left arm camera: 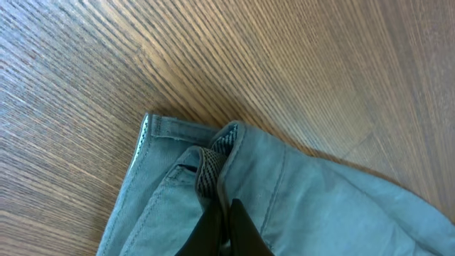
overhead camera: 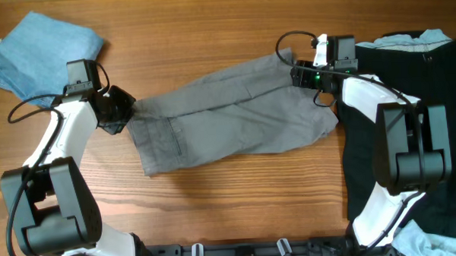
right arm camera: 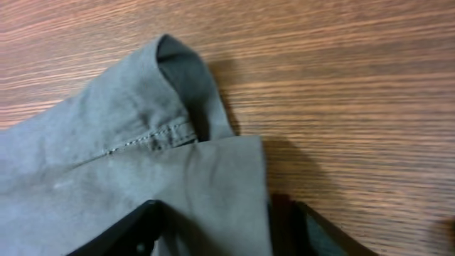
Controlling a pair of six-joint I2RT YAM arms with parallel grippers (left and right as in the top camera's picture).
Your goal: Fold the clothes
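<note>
The grey shorts [overhead camera: 235,112] lie spread flat across the middle of the table. My left gripper [overhead camera: 119,110] is at their left end. In the left wrist view its fingers [left arm camera: 224,217] are shut on a fold of the shorts [left arm camera: 306,199] by the waistband corner. My right gripper [overhead camera: 304,74] is at the shorts' upper right corner. In the right wrist view its fingers [right arm camera: 220,227] are spread wide, with the hem corner of the shorts [right arm camera: 128,171] lying between them, not pinched.
A light-blue denim garment [overhead camera: 39,51] lies folded at the back left corner. A large black garment [overhead camera: 439,75] covers the right side of the table, under my right arm. Bare wood shows in front of and behind the shorts.
</note>
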